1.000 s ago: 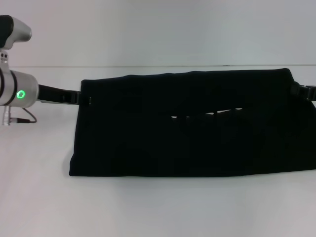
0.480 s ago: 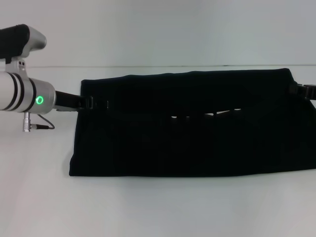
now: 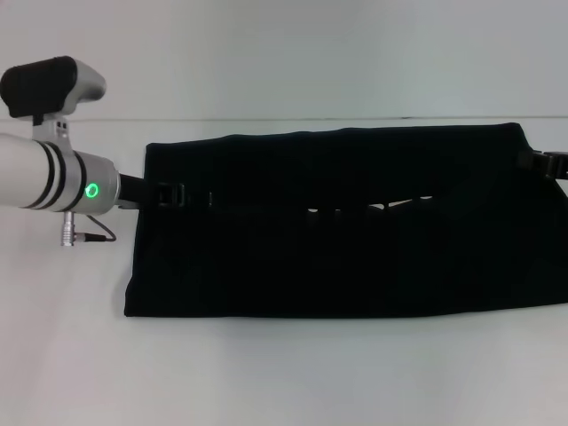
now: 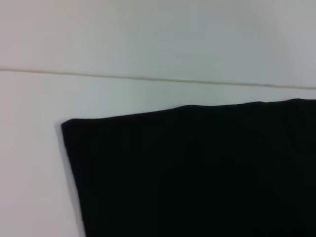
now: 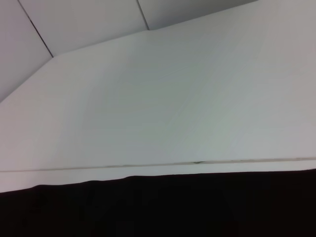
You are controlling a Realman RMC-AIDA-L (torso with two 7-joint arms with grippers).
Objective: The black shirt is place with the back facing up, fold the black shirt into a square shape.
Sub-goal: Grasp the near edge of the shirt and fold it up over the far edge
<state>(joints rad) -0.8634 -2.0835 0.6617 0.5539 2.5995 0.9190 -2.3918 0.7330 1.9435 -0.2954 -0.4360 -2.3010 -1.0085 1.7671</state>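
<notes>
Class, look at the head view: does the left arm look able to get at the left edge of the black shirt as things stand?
Probably yes. The left gripper already lies at the left edge of the black shirt, and nothing on the white table stands between them.

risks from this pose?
1. The left claw is over the black shirt at its left edge, black on black; it is open and doesn't have hold of the fabric yet, so a grasp may miss or take only the top layer.
2. The right claw sits at the far right corner, mostly out of the head view. An uneven pull could skew the fold.
3. Small gaps mid-shirt suggest loose layers that could bunch.
</notes>
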